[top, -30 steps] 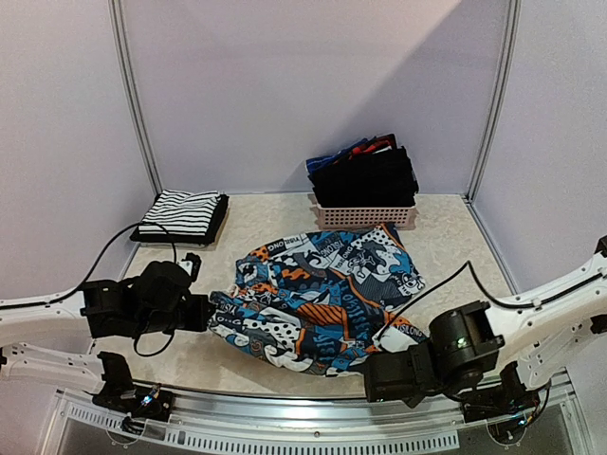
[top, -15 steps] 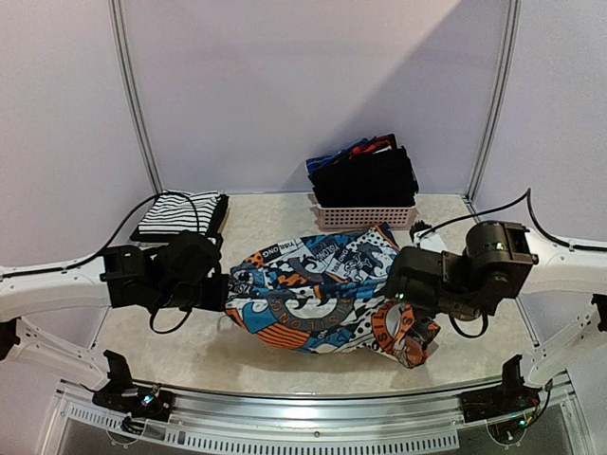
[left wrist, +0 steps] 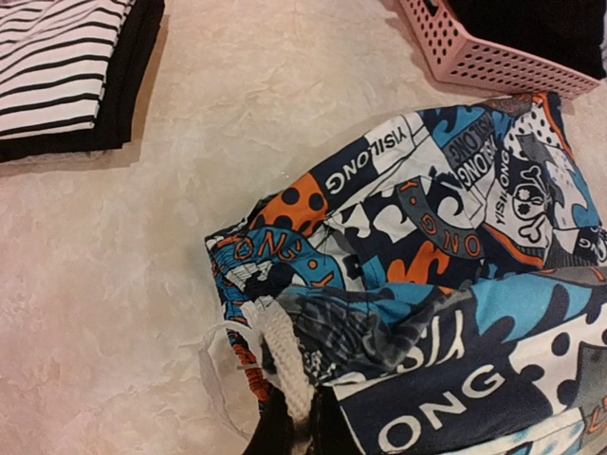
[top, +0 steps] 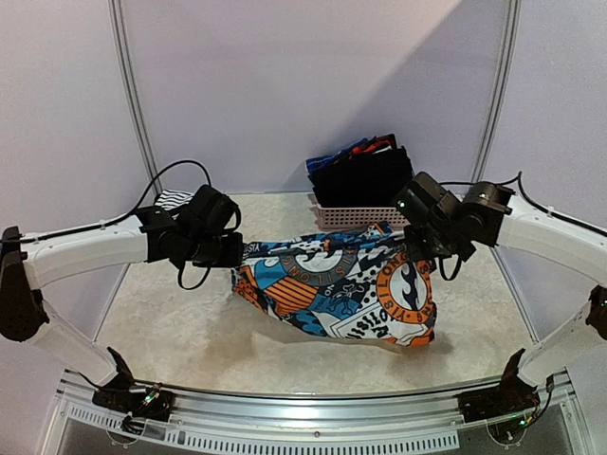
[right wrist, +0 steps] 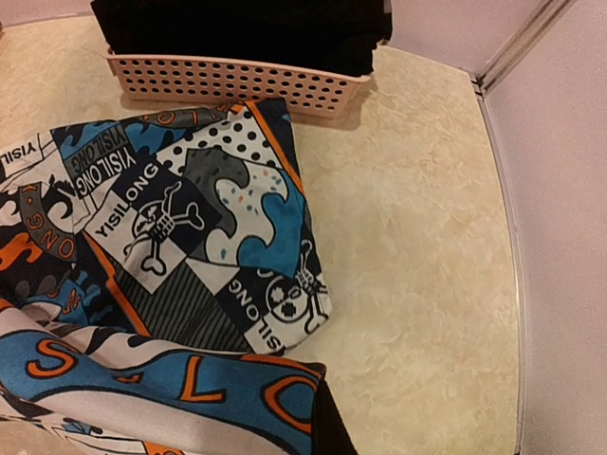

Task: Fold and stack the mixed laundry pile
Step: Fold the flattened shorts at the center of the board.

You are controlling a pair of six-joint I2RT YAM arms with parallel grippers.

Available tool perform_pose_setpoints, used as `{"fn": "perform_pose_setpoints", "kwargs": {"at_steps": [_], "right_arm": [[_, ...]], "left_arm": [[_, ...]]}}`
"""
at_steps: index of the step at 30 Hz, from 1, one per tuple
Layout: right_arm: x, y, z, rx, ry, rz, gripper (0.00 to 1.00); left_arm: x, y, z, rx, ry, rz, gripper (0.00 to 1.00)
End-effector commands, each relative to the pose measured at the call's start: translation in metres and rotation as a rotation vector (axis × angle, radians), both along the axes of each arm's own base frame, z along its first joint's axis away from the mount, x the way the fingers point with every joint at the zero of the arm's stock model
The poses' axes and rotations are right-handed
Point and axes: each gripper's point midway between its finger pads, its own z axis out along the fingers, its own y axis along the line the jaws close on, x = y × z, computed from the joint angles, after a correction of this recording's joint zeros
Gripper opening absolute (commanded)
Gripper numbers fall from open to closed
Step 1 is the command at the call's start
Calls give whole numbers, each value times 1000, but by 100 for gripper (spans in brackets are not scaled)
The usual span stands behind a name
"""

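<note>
Left pincer (top: 233, 254) and right pincer (top: 418, 248) higher and farther back than before, each tight on the graphic-print garment (top: 332, 284).

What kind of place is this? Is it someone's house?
Probably not a house; it looks like a robot practice booth. Plain walls with metal posts box in a table, and a left arm and right arm hold a printed garment up between them.

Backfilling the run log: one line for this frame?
left gripper: shut on blue-orange-white-black graphic-print fabric garment | right gripper: shut on same garment | garment: stretched between both | pink latticed plastic basket: behind it
</note>
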Motion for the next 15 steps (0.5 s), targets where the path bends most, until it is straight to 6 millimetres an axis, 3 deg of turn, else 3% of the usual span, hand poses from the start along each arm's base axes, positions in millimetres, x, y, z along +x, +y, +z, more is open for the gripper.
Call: {"fn": "perform_pose_setpoints", "kwargs": {"at_steps": [1, 4, 9, 15], "right_arm": [[50, 8, 11, -33, -26, 66, 0], [83, 14, 3, -92, -6, 83, 0], [133, 23, -34, -108, 67, 147, 0], [169, 33, -62, -125, 113, 193, 0]], "left_arm": [[5, 35, -22, 128, 78, 48, 0], [2, 32, -28, 129, 112, 20, 0], [3, 45, -37, 178, 143, 31, 2], [13, 53, -53, 186, 189, 48, 2]]}}
